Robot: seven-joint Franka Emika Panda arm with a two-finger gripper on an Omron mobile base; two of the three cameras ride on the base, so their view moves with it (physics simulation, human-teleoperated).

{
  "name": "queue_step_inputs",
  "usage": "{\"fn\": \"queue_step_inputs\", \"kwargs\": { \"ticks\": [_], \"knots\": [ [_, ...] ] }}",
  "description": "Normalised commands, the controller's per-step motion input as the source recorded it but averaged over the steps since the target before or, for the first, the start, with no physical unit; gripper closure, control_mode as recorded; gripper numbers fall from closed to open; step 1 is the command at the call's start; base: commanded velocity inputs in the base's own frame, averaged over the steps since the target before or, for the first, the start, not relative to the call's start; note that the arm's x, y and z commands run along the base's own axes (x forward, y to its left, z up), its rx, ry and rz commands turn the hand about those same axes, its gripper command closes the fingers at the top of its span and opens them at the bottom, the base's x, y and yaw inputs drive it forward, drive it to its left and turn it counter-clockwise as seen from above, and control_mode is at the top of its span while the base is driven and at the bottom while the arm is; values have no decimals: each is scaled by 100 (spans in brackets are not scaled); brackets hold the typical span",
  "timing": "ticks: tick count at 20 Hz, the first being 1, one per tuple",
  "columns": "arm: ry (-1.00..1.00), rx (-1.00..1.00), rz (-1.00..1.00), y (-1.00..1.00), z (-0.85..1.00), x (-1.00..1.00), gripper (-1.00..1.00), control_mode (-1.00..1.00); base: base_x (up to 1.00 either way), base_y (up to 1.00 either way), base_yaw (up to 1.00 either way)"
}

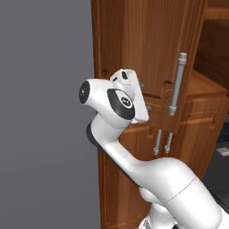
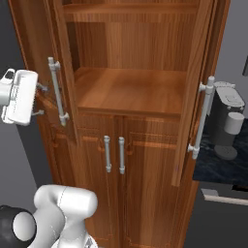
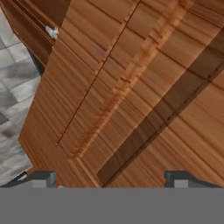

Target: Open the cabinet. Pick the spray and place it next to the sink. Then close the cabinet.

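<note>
The cabinet stands open, its two doors swung out left and right of a shelf. Below the shelf sit two lower doors, handles side by side. A coffee machine stands on the desk right of the cabinet — the claw sits by the left door.

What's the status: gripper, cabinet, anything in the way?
Gripper open, empty, facing the left door. Cabinet doors both swung open; visible shelf bare. Nothing in the way.
</note>
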Motion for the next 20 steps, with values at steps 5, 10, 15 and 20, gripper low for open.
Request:
{"fn": "queue_step_inputs", "kwargs": {
  "ticks": [5, 10, 15, 20],
  "knots": [
    [0, 0, -17, -86, 0, 92, -100, -100, 0, 0, 0],
    [-5, 8, 0, -62, 0, 74, -100, -100, 0, 0, 0],
    [-3, 14, 2, -79, 0, 74, -100, -100, 0, 0, 0],
    [0, 19, 10, -89, 0, 74, -100, -100, 0, 0, 0]
  ]
}}
